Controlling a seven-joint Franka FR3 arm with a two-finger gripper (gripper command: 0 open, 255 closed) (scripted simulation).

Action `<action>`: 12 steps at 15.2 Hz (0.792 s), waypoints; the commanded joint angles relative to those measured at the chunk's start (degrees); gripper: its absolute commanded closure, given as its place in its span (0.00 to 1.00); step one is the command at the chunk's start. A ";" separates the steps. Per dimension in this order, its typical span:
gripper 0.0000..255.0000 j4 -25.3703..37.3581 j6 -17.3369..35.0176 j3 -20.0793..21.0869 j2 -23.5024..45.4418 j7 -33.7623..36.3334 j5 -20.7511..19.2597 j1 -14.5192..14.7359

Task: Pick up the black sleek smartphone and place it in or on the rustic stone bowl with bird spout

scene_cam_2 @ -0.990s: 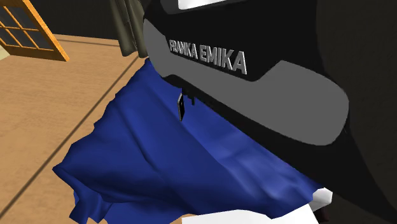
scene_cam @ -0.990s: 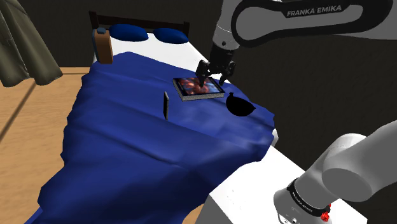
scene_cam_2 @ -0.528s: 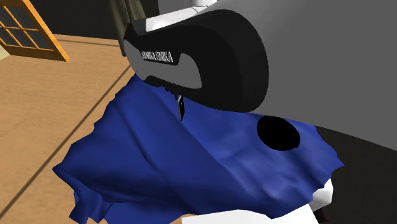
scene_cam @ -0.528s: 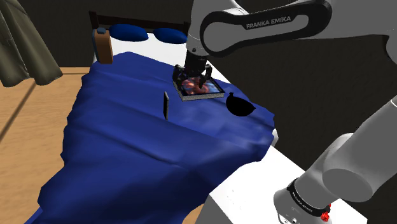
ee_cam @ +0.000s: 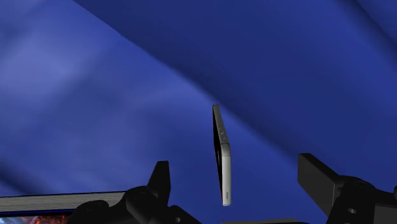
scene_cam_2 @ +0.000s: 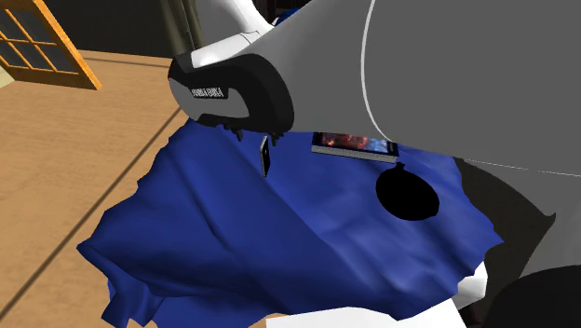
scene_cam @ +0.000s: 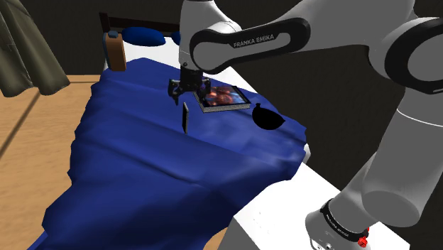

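Now: the blue blanket (scene_cam: 142,170) spreads across the frame. The black bowl (scene_cam: 268,118) lies right of centre, with the smartphone (scene_cam: 184,117) standing on edge to its left. Judgement: descend straight, centred, closing on the flat faces to avoid tipping. The hand (ee_cam: 236,168) is spread wide, straddling the phone, touching nothing.

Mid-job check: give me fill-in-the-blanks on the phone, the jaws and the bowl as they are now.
The smartphone stands on its ___ on the blue blanket. The jaws are ___, and the smartphone between them is untouched. The bowl is drawn plain ___.
Missing words: edge; open; black.
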 commanded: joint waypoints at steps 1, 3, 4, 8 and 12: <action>0.00 -0.18 1.09 -0.19 0.96 0.35 -0.48 0.06; 0.00 -0.83 2.36 -0.32 1.62 0.55 -0.80 0.06; 0.00 -1.13 2.98 -0.40 1.96 0.66 -0.97 0.06; 0.00 -1.86 4.58 -0.59 2.88 0.94 -1.42 0.08; 0.00 -1.85 4.58 -0.59 2.88 0.94 -1.42 0.08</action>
